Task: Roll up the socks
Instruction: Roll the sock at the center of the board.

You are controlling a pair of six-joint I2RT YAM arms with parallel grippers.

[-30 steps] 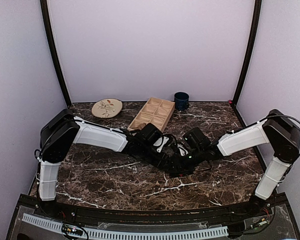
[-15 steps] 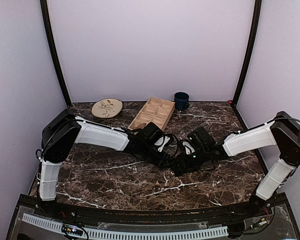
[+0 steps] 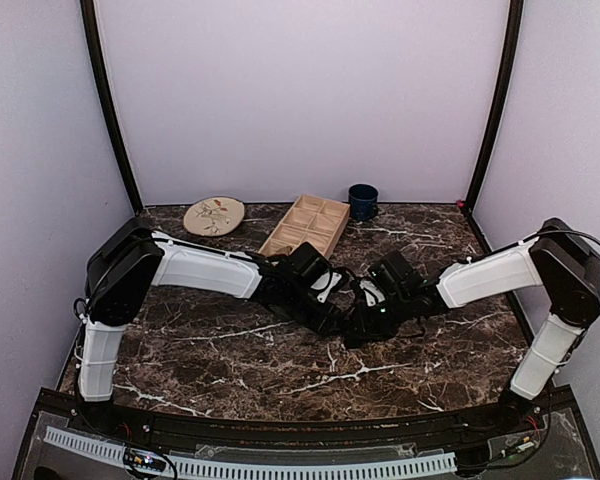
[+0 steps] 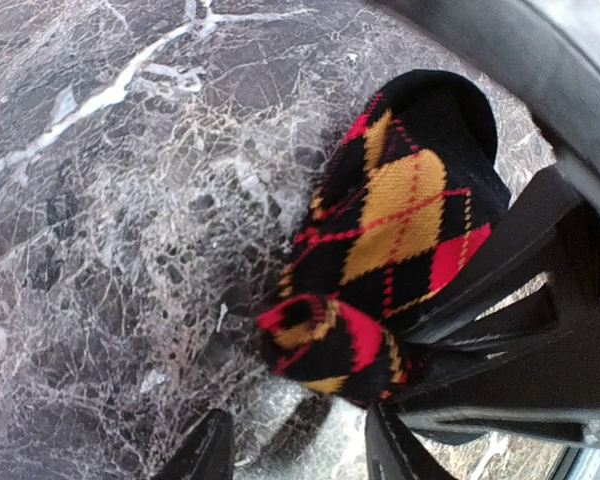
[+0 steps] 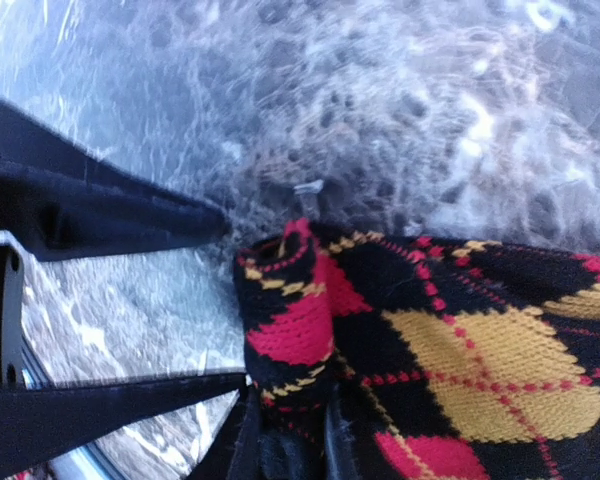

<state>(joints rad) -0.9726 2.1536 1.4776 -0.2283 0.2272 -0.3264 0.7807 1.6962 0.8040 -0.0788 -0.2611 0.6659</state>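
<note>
The argyle sock (image 4: 390,240) is knitted in black, with diamonds of red and yellow-orange crossed by thin red lines. The bench (image 3: 230,350) is patterned as dark brown marble with white veins. A cream plate (image 3: 230,210), a pale wooden tray (image 3: 306,228) and a dark blue mug (image 3: 362,201) are seen.

Middle of the table (image 3: 230,365) barred, near side open.
The left arm (image 3: 200,272) and right arm (image 3: 485,278) slant inward and meet over the argyle sock (image 4: 400,230), forming a low bar across mid-table. Bare marble lies in front of that bar and at the far right corner. Along the back wall, a plate (image 3: 214,215), a wooden tray (image 3: 306,228) and a mug (image 3: 362,201) stand close together.
</note>
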